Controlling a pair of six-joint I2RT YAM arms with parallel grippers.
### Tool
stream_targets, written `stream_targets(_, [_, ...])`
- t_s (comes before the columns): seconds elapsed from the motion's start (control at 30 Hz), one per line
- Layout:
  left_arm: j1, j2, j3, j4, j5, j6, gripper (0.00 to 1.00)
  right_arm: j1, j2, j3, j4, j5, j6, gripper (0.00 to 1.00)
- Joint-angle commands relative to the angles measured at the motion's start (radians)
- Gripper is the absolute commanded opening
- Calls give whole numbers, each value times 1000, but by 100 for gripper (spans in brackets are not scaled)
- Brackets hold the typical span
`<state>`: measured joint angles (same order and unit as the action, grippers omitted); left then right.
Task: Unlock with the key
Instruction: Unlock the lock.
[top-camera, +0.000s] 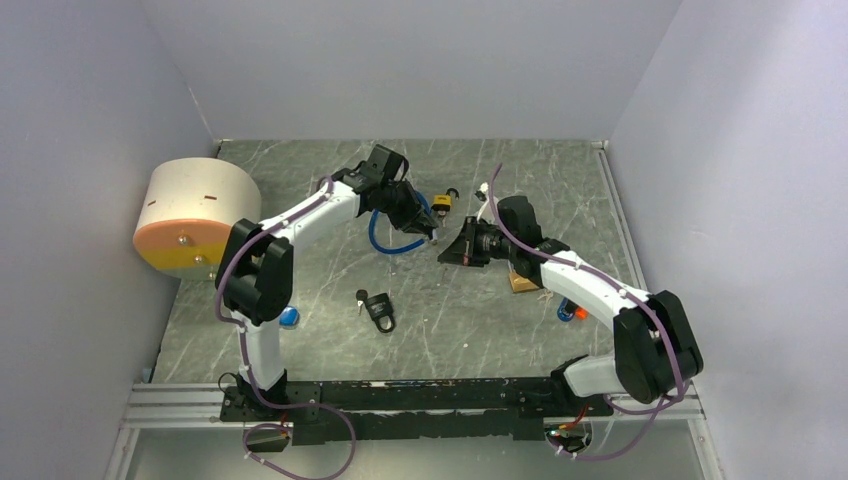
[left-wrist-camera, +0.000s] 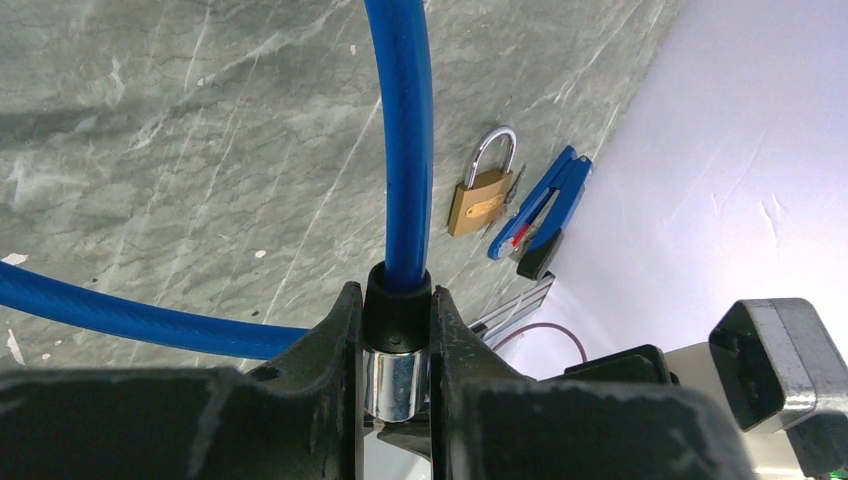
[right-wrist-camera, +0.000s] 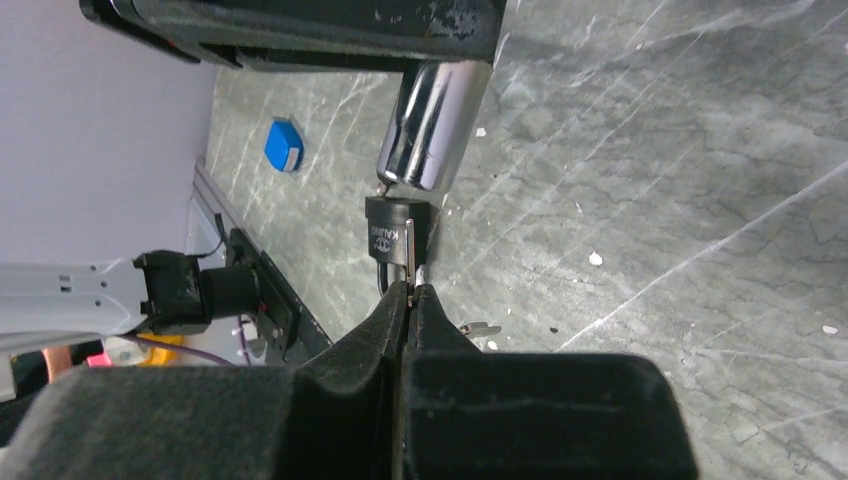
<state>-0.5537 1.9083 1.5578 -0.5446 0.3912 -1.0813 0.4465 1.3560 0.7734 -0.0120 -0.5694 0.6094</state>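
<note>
A blue cable lock (top-camera: 392, 238) is held up over the table. My left gripper (top-camera: 429, 233) is shut on its end piece, a black collar with a chrome barrel (left-wrist-camera: 396, 372), and the blue cable (left-wrist-camera: 405, 140) runs up out of the left gripper (left-wrist-camera: 397, 300). My right gripper (top-camera: 446, 252) faces it from the right, shut on a thin silver key (right-wrist-camera: 409, 255) held edge-on. In the right wrist view the right gripper (right-wrist-camera: 410, 290) points the key at the chrome barrel (right-wrist-camera: 432, 125), its tip just short of the barrel's end.
A black padlock (top-camera: 379, 310) lies on the table below the grippers with a small key (top-camera: 360, 297) beside it. A brass padlock (top-camera: 441, 203) lies behind. There are also a blue clip (left-wrist-camera: 540, 210), a second brass padlock, a blue object (top-camera: 289, 317) and a cream-and-yellow drum (top-camera: 195, 215) at the left.
</note>
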Motion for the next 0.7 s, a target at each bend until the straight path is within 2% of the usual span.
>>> stream_targets(0.0, [4,-67,-11,35,30,-42,2,2,-4,55,65,47,22,0])
stream_targets(0.27, [7,-83,-46,83,73,-92,3,2,31,82,60,65,41,0])
stream_targets(0.67, [13,-102,-64,87,63,-100,3,2,17,68,35,115,43,0])
